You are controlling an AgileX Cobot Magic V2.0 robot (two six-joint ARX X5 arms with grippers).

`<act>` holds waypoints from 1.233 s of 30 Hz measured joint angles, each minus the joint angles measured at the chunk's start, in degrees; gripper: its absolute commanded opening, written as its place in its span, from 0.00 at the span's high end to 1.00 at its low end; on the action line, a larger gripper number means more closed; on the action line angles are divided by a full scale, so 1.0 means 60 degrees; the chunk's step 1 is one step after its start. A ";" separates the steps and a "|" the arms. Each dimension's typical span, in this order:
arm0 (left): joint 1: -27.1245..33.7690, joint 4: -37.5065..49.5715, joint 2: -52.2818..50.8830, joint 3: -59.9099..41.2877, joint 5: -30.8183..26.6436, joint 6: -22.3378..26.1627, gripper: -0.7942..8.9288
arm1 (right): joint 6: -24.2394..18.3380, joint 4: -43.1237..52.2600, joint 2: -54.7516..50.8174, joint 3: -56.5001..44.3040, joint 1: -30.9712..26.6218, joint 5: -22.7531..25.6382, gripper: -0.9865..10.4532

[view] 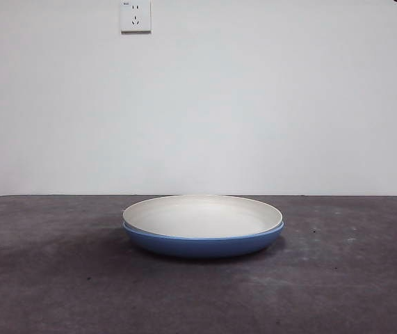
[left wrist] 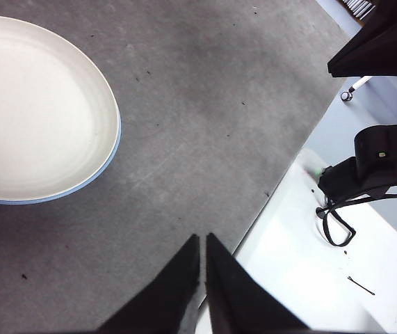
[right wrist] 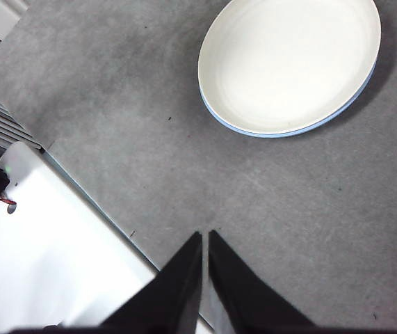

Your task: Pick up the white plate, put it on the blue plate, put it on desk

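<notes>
A white plate (view: 202,214) sits nested inside a blue plate (view: 204,245) near the middle of the desk (view: 45,278), its rim slightly off-centre. Both hands are pulled back above the desk's edge, well apart from the plates: the left hand (left wrist: 203,240) and the right hand (right wrist: 204,236) each have jaws closed and empty. The stacking step looks finished; any next move would mean opening a hand and reaching for a rim.
</notes>
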 measured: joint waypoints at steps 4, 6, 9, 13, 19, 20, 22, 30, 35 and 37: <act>0.0004 0.0007 -0.0025 0.0000 0.0000 0.0000 0.90 | 0.0000 0.0000 -0.0004 -0.0004 0.0000 0.0000 0.91; 0.0066 0.0018 -0.0164 0.0000 0.0000 0.0011 0.90 | 0.0000 0.0000 -0.0004 0.0000 0.0000 0.0000 0.91; 0.0466 0.0342 -0.0637 -0.0022 -0.0124 0.0339 0.90 | 0.0000 0.0000 -0.0004 0.0000 0.0000 0.0000 0.91; 0.1570 0.2335 -0.1683 -0.0382 -0.0827 0.0645 0.90 | 0.0000 0.0000 -0.0004 -0.0004 0.0000 0.0000 0.91; 0.3530 0.5894 -0.3763 -0.1978 -0.2710 0.1045 0.90 | 0.0000 0.0000 -0.0004 -0.0004 0.0000 0.0000 0.91; 0.3770 0.6277 -0.4098 -0.2288 -0.2994 0.1086 0.90 | 0.0000 0.0000 0.0000 0.0000 0.0000 0.0000 0.91; 0.4240 0.6874 -0.4809 -0.2965 -0.3632 0.1191 0.90 | 0.0000 0.0000 0.0000 -0.0004 0.0000 0.0000 0.91; 0.5235 0.7056 -0.6841 -0.5533 -0.4688 0.1341 0.90 | 0.0000 0.0000 0.0000 0.0000 0.0000 0.0000 0.91; 0.5278 0.7027 -0.7675 -0.6998 -0.4696 0.1359 0.90 | 0.0000 0.0000 -0.0004 0.0000 0.0000 0.0000 0.91; 0.5278 0.7012 -0.7898 -0.7504 -0.4696 0.1362 0.90 | 0.0000 0.0000 0.0000 0.0000 0.0000 0.0000 0.91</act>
